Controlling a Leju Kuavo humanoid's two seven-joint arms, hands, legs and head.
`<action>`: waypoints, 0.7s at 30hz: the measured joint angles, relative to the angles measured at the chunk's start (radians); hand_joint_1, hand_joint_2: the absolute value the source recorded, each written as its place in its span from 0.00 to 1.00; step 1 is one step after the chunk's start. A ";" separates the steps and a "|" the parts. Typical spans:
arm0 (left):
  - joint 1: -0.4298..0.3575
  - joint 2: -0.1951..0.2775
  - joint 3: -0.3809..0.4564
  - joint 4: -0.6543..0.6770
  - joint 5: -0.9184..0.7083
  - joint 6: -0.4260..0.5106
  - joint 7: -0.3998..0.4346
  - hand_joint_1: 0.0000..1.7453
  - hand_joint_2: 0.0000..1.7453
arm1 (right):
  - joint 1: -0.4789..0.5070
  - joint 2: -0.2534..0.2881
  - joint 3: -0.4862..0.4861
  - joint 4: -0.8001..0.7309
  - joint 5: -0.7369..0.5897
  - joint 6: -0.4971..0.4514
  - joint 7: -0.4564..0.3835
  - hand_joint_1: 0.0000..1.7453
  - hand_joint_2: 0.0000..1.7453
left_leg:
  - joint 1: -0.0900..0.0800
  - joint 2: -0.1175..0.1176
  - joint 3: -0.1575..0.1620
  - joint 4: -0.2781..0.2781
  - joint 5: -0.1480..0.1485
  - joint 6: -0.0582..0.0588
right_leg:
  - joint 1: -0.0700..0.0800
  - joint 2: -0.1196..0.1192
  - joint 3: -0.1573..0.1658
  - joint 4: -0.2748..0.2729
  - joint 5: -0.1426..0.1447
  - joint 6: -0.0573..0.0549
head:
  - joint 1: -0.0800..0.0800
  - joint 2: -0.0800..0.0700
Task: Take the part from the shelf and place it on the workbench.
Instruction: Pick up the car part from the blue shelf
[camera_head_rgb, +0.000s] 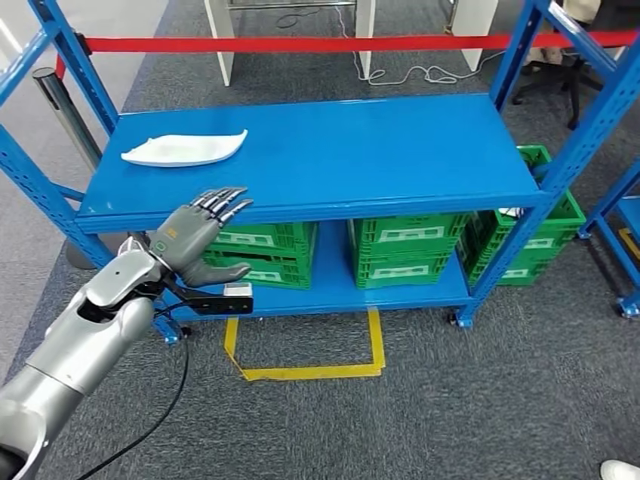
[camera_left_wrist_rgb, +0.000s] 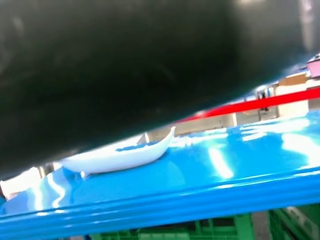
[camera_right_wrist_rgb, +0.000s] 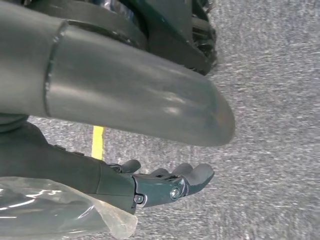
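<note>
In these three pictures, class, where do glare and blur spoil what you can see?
Left wrist view: bright glare streaks on the blue shelf, the white part soft, a dark blurred mass close to the lens. Right wrist view: the thick grey thumb is blurred. Head view: evenly lit, sharp.

Silver left arm, grey-green left hand (camera_head_rgb: 198, 240) with dark fingers, black cable; grey right hand (camera_right_wrist_rgb: 166, 182), visible screws.

The glossy blue metal top shelf (camera_head_rgb: 340, 150) lies bare around the flat white leaf-shaped part (camera_head_rgb: 183, 149), open from the front edge; blue uprights (camera_head_rgb: 68, 45) flank the ends, and green plastic crates (camera_head_rgb: 400, 250) fill the lower tier
</note>
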 joint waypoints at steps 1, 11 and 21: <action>-0.001 0.000 0.000 0.000 0.001 -0.001 0.000 0.00 0.00 | 0.000 0.000 0.000 0.000 -0.001 0.000 0.001 0.00 0.00 | -0.003 -0.001 0.010 -0.022 -0.004 0.004 | 0.000 0.000 0.002 -0.003 -0.002 0.007 | 0.000 0.000; 0.006 -0.002 -0.001 -0.001 0.002 -0.003 0.001 0.00 0.00 | -0.001 0.000 0.000 0.001 -0.004 0.000 0.002 0.00 0.00 | -0.003 -0.003 0.081 -0.067 -0.046 0.037 | 0.001 -0.005 -0.206 0.291 -0.068 0.034 | 0.002 0.000; 0.005 -0.002 0.002 -0.002 0.002 0.001 0.001 0.00 0.00 | 0.002 0.000 0.000 0.002 -0.004 -0.001 0.005 0.00 0.00 | -0.005 -0.004 0.147 -0.052 -0.107 0.004 | 0.008 -0.009 -0.110 0.007 0.097 -0.009 | -0.007 0.000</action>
